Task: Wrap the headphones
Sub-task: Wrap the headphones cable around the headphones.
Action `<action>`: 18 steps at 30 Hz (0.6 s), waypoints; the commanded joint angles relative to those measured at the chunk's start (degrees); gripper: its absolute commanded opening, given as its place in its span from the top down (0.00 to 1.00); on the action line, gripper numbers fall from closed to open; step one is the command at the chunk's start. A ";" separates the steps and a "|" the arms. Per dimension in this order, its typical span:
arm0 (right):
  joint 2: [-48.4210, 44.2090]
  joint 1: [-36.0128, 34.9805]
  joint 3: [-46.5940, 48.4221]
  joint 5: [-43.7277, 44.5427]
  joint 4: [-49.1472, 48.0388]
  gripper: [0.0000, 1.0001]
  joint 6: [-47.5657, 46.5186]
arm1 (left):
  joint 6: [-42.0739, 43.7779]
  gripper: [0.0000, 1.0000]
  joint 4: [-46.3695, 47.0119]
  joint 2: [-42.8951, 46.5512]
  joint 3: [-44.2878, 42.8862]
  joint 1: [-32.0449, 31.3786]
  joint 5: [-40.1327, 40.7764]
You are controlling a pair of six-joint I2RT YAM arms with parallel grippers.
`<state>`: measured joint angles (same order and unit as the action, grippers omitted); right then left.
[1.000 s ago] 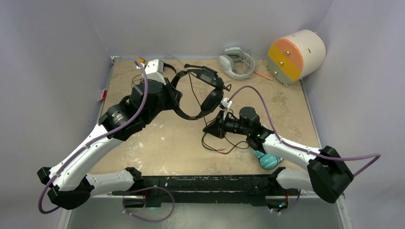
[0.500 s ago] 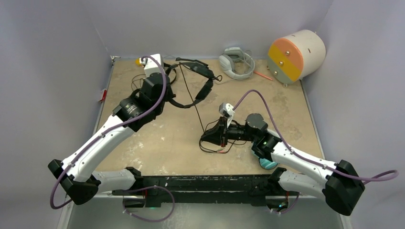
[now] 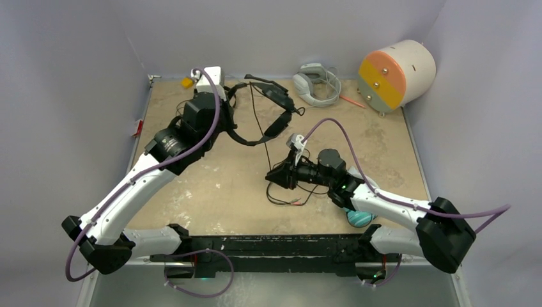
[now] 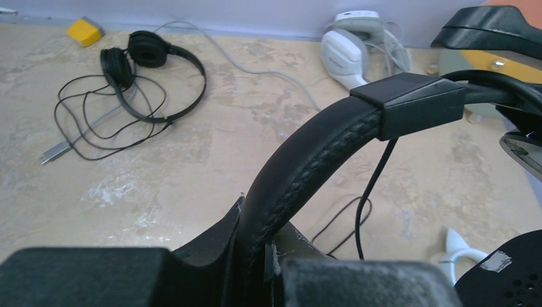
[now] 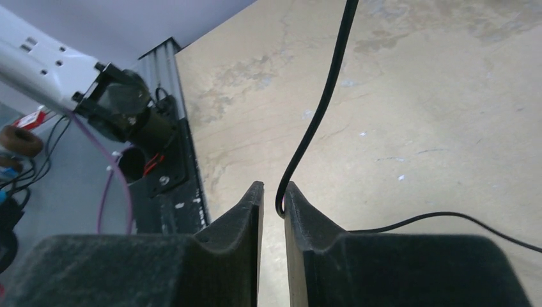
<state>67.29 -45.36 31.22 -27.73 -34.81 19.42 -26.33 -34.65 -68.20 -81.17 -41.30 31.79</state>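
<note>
Nearest, at about 5 o'clock on the table (image 3: 211,192), a teal ear cup (image 3: 361,218) shows from under the right forearm. The rest of that pair is hidden by the arm.

Just beyond it, close to the table's centre, the right gripper (image 5: 273,203) sits low and points toward 9 o'clock. Its fingers are slightly open around a thin black cord (image 5: 319,109). On the 6 o'clock side of the fingers, loose loops of this cord lie on the tabletop. From the fingers, the cord runs taut toward 12 o'clock, up to the black headphones (image 3: 276,124).

Farther on, at about 11 o'clock, the left gripper (image 4: 254,256) is clenched on the padded, stitched band of those black headphones. The band arcs away from the fingers toward 3 o'clock, and its ear cups lie on the far side, between 12 and 1 o'clock.

Beyond the left gripper, the left wrist view shows a second black pair (image 4: 148,48) lying flat on the table. It is surrounded by its own tangled cord and is well apart from both grippers. A small yellow block (image 3: 186,82) rests at the far corner, near 11 o'clock.

Along the far edge at about 1 o'clock lies a white-grey headset (image 3: 313,83). At 2 o'clock, past the table's corner, a round drum (image 3: 396,70) rests on its side. Its face is banded orange, yellow and pale green.
</note>
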 commanded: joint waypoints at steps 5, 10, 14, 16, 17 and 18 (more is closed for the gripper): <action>3.01 -0.17 -1.11 7.40 -17.41 0.73 -2.16 | 2.51 1.00 -1.29 1.32 -8.85 0.10 -12.71; 5.08 -0.16 -0.82 8.60 -19.46 0.70 -4.58 | 2.68 1.00 -3.04 0.88 -11.03 0.13 -17.19; 6.62 -0.16 0.00 9.87 -20.45 0.65 -5.51 | 2.92 1.00 -3.24 0.60 -12.00 0.17 -20.39; 7.32 -0.12 0.21 10.96 -20.96 0.64 -6.14 | 2.95 1.00 -4.07 0.09 -13.07 0.15 -20.79; 7.65 -0.16 0.32 11.57 -21.18 0.63 -6.41 | 2.95 1.00 -4.51 -0.21 -13.66 0.13 -20.85; 8.00 -0.12 0.47 12.24 -21.45 0.63 -6.63 | 2.95 1.00 -4.92 -0.38 -14.21 0.15 -20.89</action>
<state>74.54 -45.36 30.17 -18.96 -51.22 15.35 -23.51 -40.71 -68.29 -90.98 -41.30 13.67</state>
